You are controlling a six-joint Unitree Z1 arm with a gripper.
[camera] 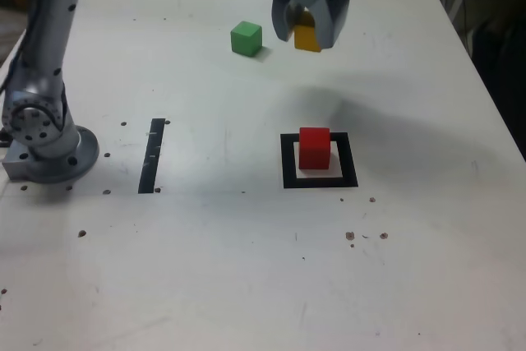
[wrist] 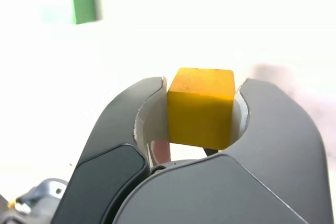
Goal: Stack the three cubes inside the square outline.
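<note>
Table surface (camera: 246, 285): white top, small dark specks scattered across the nearest part; bare in the foreground of the exterior view.
Arm base (camera: 45, 154): grey metal mount at about 9 o'clock from table centre, arm column rising from it.
Black tape strip (camera: 152, 155): straight, just beside the base at its 3 o'clock, apart from all cubes.
Square outline (camera: 320, 162): thick black frame with white centre, at about 4 o'clock from table centre.
Red cube (camera: 314, 147): stands upright inside the outline, on the white centre, nothing on top of it.
Green cube (camera: 246, 39): rests on the table alone at about 11 o'clock from the red cube, well apart from it; also seen blurred in the wrist view (wrist: 83, 2).
Gripper (camera: 308, 26): raised above the table at roughly 12 o'clock from the outline, casting a shadow on the surface below; jaws drawn in tight against a cube.
Yellow cube (wrist: 200, 107): clamped between the two inner finger pads, both side faces in contact, clear of the table; just beside the green cube at its 3 o'clock in the exterior view.
</note>
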